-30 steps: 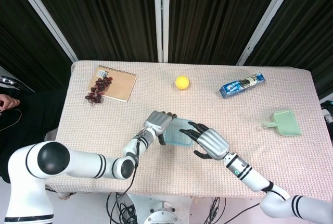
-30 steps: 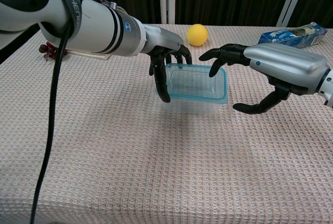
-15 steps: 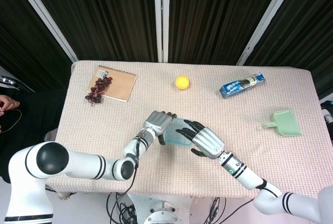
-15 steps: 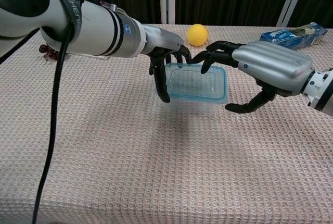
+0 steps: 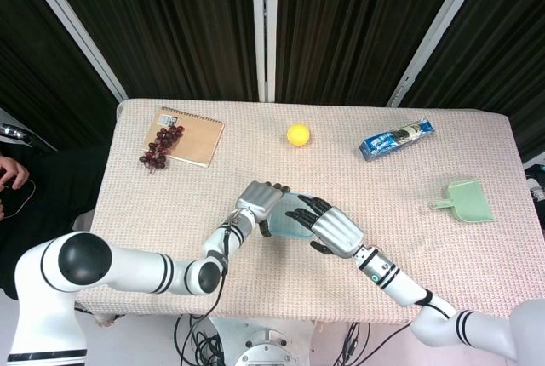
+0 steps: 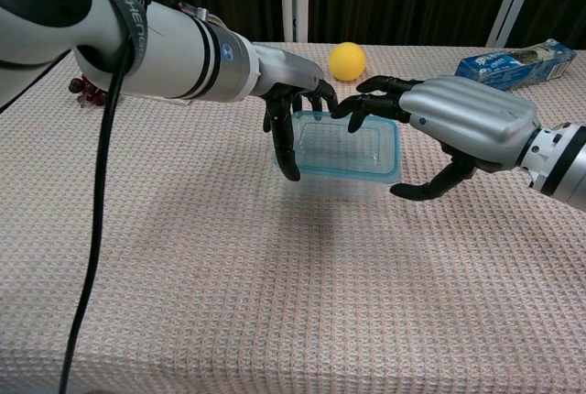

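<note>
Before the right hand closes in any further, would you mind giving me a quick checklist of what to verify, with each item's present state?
1. Left hand grips the clear container at its left end: ok.
2. Container level, on the table: ok.
3. Right hand fingers apart, holding nothing: ok.
4. Right hand fingers reach over the far rim, thumb below the right end: ok.
5. Right hand contact with the container: cannot tell.
6. Yellow ball and blue packet lie apart from both hands: ok.
</note>
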### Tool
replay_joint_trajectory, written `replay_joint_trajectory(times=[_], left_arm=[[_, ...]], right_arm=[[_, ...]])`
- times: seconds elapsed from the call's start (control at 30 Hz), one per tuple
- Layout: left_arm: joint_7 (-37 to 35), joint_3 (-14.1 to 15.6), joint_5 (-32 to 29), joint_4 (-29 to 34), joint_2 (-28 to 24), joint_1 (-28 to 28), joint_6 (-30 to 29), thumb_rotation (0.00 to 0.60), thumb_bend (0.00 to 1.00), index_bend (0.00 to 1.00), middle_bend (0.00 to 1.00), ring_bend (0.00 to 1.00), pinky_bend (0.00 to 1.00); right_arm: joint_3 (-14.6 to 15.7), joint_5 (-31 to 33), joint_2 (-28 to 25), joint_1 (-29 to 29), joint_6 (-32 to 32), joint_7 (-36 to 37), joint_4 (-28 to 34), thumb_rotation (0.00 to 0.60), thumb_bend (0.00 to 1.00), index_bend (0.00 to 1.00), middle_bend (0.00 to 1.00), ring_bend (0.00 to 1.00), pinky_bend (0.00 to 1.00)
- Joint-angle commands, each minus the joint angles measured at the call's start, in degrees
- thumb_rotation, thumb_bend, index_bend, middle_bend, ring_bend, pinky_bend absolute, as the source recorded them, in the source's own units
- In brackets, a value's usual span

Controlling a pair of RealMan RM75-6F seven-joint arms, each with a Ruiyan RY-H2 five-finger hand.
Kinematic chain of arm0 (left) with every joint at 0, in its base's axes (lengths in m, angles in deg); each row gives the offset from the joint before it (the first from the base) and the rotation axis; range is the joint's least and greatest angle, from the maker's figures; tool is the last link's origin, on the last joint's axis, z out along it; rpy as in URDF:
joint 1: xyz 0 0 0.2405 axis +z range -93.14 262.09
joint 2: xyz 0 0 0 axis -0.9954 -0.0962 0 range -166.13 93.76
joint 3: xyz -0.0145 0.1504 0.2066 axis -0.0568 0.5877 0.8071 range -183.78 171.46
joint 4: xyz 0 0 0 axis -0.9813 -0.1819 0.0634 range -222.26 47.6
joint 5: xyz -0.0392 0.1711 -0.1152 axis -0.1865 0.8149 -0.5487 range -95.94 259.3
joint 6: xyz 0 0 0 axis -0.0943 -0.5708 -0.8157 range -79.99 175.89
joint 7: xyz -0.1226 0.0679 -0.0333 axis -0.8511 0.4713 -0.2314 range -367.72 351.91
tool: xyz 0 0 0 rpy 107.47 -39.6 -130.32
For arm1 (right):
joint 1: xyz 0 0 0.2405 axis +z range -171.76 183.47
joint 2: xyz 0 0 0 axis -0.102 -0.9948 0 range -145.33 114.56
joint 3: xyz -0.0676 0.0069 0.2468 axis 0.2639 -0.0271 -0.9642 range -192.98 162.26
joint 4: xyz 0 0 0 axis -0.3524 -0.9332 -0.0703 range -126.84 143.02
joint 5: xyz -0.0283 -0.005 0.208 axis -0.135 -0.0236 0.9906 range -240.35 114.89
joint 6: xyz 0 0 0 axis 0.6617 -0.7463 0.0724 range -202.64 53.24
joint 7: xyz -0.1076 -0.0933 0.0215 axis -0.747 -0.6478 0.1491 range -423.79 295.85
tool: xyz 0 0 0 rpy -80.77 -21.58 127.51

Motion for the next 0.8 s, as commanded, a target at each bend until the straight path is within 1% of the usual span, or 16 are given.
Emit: replay_joint_trajectory(times=[0.03,0.4,0.8], left_arm=[[0.13,-0.3,-0.06,0.05,0.09,0.1,0.07,0.6,0.0,0.24,0.31,0.23,0.41],[1.29,-0.59,-0.43,-0.56,0.61,0.43,-0.03,0.6,0.0,0.24,0.31,0.23,0.41],[2.04,-0.85,0.05,-0.85,1.21,1.27,-0.62,0.6,0.0,0.24,0.31,0.23,0.41]], right_arm=[[-0.15,0.37,0.19,0.24,0.03,0.16,-0.34,0.6,0.17,0.16,0.25,0.06,0.19],[0.08,0.51,1.03,1.02,-0.85,1.2,-1.56,0.6,0.16,0.18,0.25,0.06,0.19],[0.04,0.64,0.73,1.28,-2.53,1.71,-1.03,0.6,0.16,0.2,0.25,0.07,0.19]])
